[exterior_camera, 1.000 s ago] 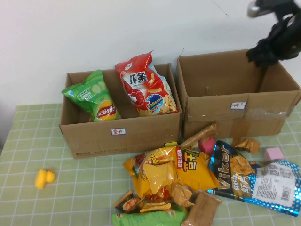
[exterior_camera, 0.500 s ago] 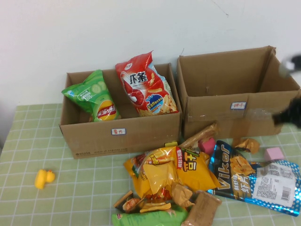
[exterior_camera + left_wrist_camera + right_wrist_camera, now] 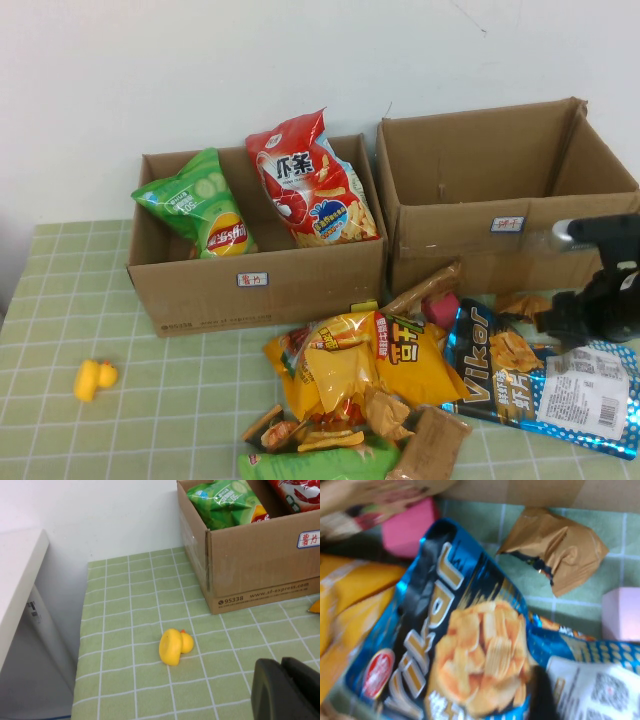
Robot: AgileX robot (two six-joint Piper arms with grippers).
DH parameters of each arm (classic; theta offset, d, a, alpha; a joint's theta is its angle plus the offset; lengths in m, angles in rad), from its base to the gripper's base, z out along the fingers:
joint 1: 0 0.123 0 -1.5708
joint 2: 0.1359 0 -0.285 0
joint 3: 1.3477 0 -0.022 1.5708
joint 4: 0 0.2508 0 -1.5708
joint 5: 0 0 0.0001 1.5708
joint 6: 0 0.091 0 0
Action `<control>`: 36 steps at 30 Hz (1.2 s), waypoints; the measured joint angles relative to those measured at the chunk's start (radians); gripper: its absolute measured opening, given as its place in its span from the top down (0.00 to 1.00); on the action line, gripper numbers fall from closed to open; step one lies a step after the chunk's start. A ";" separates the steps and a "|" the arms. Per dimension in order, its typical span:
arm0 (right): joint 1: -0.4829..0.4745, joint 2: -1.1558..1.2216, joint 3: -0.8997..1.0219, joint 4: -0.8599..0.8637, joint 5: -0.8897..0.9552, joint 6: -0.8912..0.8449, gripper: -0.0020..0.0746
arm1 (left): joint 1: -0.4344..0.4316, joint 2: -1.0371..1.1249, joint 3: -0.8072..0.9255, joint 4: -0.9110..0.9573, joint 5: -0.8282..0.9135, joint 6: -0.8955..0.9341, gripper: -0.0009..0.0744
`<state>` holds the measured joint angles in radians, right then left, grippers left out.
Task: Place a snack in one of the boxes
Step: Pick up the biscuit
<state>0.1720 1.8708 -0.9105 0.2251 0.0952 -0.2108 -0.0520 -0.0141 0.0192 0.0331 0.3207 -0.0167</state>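
The blue Vikor chip bag (image 3: 540, 380) lay flat on the worktop (image 3: 180, 400) before the right-hand box (image 3: 500, 195). Right gripper (image 3: 585, 315) hovered over this bag, left gripper (image 3: 285, 690) near the yellow duck (image 3: 175, 645); the right gripper was empty, whether open or closed could not be told, and the left was closed and empty.

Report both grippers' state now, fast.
Left gripper: parked off the table's left side near the yellow rubber duck; closed, empty.
Right gripper: low over the blue Vikor chip bag; cannot tell whether open or closed, holding nothing visible.

A plain white wall (image 3: 200, 70) stands behind the green-checked table (image 3: 60, 300).
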 joint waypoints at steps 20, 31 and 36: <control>0.000 0.309 -0.275 0.023 -0.088 0.003 0.20 | 0.000 0.000 0.000 0.000 0.000 0.000 0.99; 0.000 0.414 -0.345 0.023 -0.053 0.003 0.21 | 0.000 0.000 0.000 0.000 0.000 0.000 0.99; 0.000 0.414 -0.346 0.023 -0.053 0.003 0.42 | 0.000 0.000 0.000 0.000 0.000 0.000 0.99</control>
<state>0.1720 2.2851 -1.2563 0.2477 0.0427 -0.2079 -0.0520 -0.0141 0.0192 0.0331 0.3207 -0.0167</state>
